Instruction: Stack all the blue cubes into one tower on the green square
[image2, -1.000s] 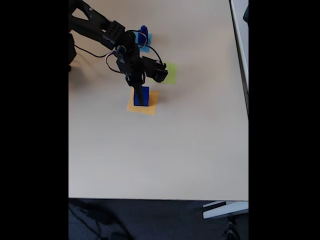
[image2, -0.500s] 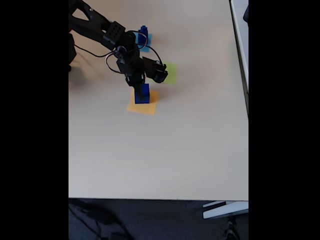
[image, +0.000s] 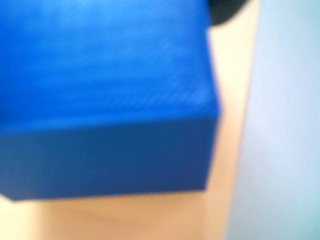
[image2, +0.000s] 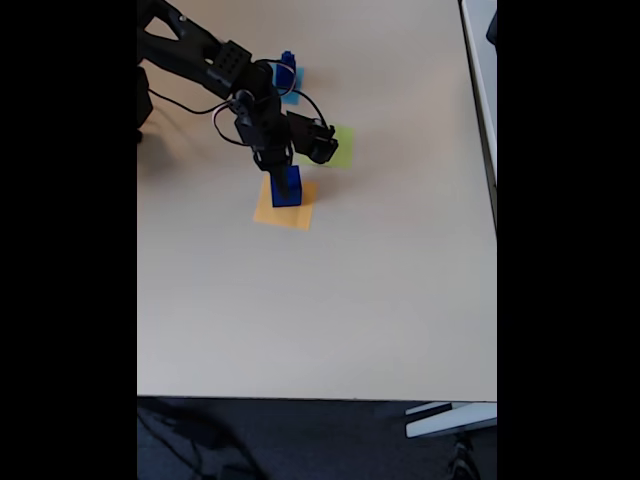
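Note:
In the fixed view my gripper (image2: 282, 186) is shut on a dark-blue cube (image2: 291, 187), held just over the top edge of the orange-yellow square (image2: 285, 211). The same cube (image: 105, 100) is a close blur across most of the wrist view, with the orange-yellow square below it. The green square (image2: 342, 147) lies to the right of the gripper, its left part hidden by the black gripper body. Another blue cube (image2: 288, 66) stands on the light-blue square (image2: 292, 90) at the back, behind the arm.
The black arm (image2: 200, 60) reaches in from the upper left, with cables looping off it. The table's front edge (image2: 320, 398) runs across the bottom and its right edge (image2: 482, 120) is near a white object.
The gripper has closed on the blue cube, which is still over the orange-yellow square and has barely moved in the fixed view.

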